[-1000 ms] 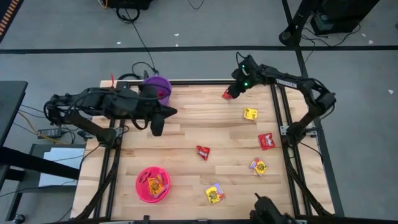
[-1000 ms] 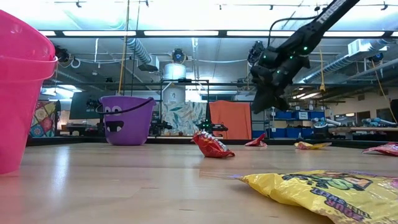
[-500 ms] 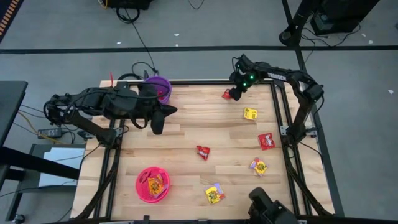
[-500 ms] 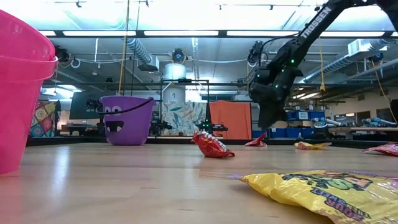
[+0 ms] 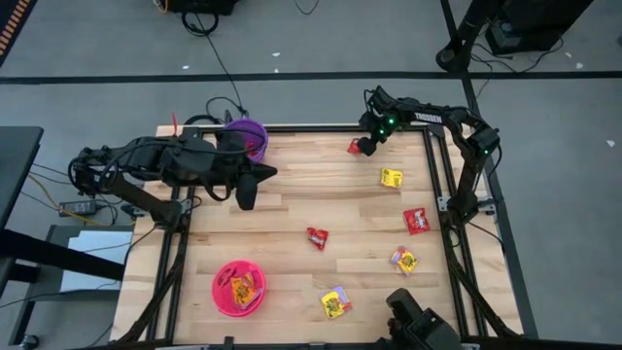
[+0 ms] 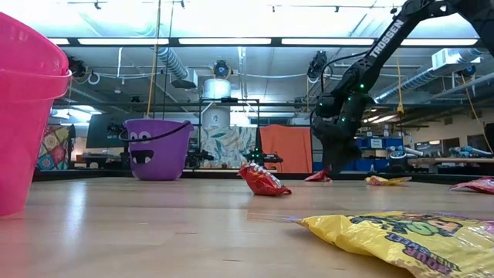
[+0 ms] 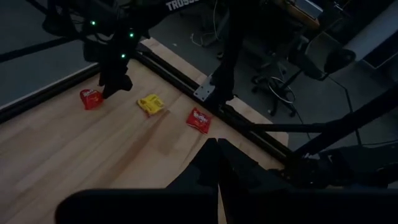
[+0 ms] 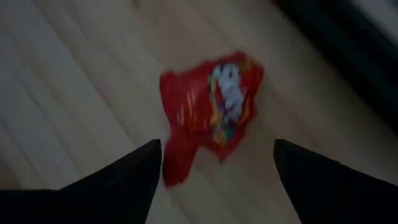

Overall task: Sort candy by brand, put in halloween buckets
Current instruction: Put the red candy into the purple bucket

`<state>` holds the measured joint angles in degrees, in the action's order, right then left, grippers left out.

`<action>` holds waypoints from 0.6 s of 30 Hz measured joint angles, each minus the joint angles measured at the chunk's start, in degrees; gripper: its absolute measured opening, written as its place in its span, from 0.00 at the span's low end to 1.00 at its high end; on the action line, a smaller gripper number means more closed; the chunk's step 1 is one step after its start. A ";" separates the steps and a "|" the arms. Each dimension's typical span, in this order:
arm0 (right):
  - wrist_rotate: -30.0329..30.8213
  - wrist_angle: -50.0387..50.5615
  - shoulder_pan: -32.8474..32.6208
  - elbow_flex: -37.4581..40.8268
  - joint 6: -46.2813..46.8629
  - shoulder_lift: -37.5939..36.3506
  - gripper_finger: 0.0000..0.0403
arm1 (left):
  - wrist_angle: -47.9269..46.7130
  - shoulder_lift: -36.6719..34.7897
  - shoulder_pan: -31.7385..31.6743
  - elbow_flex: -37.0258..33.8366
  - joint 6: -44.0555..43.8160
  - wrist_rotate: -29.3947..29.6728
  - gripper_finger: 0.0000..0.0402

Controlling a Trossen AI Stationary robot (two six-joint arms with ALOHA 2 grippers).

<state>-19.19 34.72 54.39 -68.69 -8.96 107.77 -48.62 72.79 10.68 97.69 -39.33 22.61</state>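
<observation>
We are looking at a red candy packet [image 8: 211, 115] lying near the far edge of the surface [image 5: 292, 209], a little right of the middle, and the right pincer [image 8: 214, 165] is hanging just over it with its two fingers [image 8: 127, 180] spread wide on either side, released and not gripping anything. In the high view the same red packet [image 5: 354, 147] is lying just beside the right pincer [image 5: 365, 146].

Other candy is lying loose on the wood: a yellow packet [image 5: 391, 177] near the right rail, a second red packet [image 5: 417, 221] further along that side, a third red packet [image 5: 317, 237] near the middle, and two more yellow packets [image 5: 404, 260] [image 5: 336, 303] toward the near edge.

The purple bucket [image 5: 247, 138] is standing at the far left corner, and the pink bucket [image 5: 239, 288] is standing near the left front with several packets inside it.

The left pincer [image 5: 247, 199] is waiting above the left part of the surface, near the purple bucket, and we are seeing its fingers [image 7: 217, 168] clenched together with nothing between them.
</observation>
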 joint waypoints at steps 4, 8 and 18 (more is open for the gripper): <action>-2.58 -3.47 -0.15 0.00 2.89 0.00 0.78 | 0.00 0.00 0.00 0.00 0.00 0.00 0.01; -2.83 -4.19 -1.11 0.00 3.84 0.00 0.76 | 0.03 0.00 0.00 0.00 0.00 0.11 0.01; -3.05 -4.70 -2.81 -0.34 6.23 4.48 0.69 | 2.47 0.00 0.00 0.00 0.01 0.25 0.01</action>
<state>-22.24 30.03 51.58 -69.03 -2.73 112.24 -46.15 72.79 10.68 97.69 -39.33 22.86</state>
